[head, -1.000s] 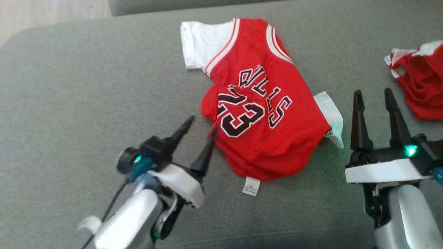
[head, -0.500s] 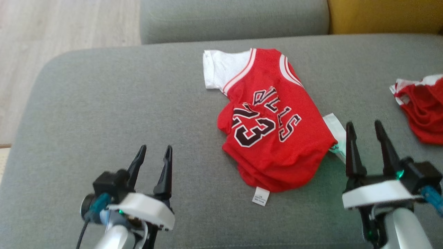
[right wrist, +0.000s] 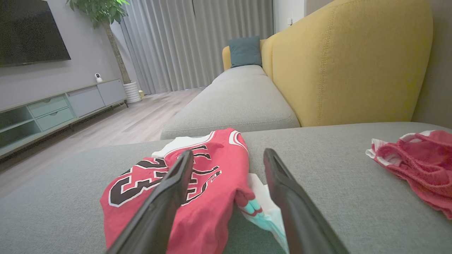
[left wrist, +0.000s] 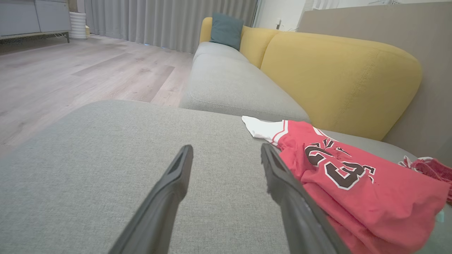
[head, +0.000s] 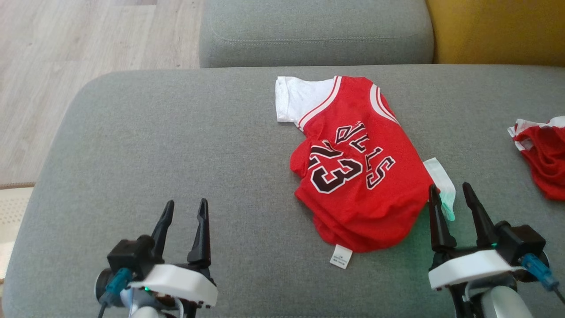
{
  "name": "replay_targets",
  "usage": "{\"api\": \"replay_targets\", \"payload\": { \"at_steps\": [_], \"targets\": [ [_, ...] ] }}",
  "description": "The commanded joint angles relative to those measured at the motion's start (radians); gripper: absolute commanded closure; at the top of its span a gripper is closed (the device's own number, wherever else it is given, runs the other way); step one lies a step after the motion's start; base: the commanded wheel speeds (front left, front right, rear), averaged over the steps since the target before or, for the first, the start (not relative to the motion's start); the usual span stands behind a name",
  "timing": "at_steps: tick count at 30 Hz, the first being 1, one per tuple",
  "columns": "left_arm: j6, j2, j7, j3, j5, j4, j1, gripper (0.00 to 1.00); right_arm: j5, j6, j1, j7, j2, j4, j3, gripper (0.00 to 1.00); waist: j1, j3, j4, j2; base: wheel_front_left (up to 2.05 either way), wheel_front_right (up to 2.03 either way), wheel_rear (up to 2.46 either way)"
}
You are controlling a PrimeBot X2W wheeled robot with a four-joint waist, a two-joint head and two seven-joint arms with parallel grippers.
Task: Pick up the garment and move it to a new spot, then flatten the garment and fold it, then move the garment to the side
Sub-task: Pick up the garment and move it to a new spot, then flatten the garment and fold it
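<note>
The jersey (head: 357, 176) lies rumpled right of centre on the cushion (head: 176, 141), its label (head: 340, 257) poking out at the lower edge. Both grippers are empty with fingers apart: the left gripper (head: 186, 202) sits low left, well apart from the cloth, and the right gripper (head: 449, 187) low right, tips just beside the loose white sleeve (head: 439, 176). Folding is still to come, so the move to a new spot is likely next. Pinch all layers at the lower hem, lift low and level to an open spot for flattening, and steer clear of the red heap (head: 545, 159) at the right edge.
</note>
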Motion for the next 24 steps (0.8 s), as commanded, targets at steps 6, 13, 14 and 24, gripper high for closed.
{"api": "replay_targets", "payload": {
  "at_steps": [6,13,14,24],
  "targets": [
    [-0.029,-0.021,-0.012,0.075,0.033,-0.028,-0.020,0.00,0.011,-0.001,-0.025,-0.016,-0.004,-0.011,0.025,0.00,0.0001,-0.003,0.007,-0.0001,0.00,0.00,0.00],
    [-0.051,-0.043,-0.012,0.102,0.055,-0.011,-0.012,0.00,0.009,-0.001,-0.031,-0.020,-0.004,0.005,0.027,0.00,0.0001,-0.004,0.004,-0.0001,0.00,0.00,0.00],
    [-0.054,-0.045,-0.012,0.105,0.057,-0.009,-0.012,0.00,0.009,-0.001,-0.032,-0.021,-0.004,0.006,0.027,0.00,0.0001,-0.004,0.004,-0.0001,0.00,0.00,0.00],
    [-0.075,-0.065,-0.012,0.129,0.076,0.004,-0.008,0.00,0.001,-0.001,-0.032,-0.022,-0.004,0.003,0.021,0.00,0.0001,0.002,0.004,-0.0001,0.00,0.00,0.00]
  ]
}}
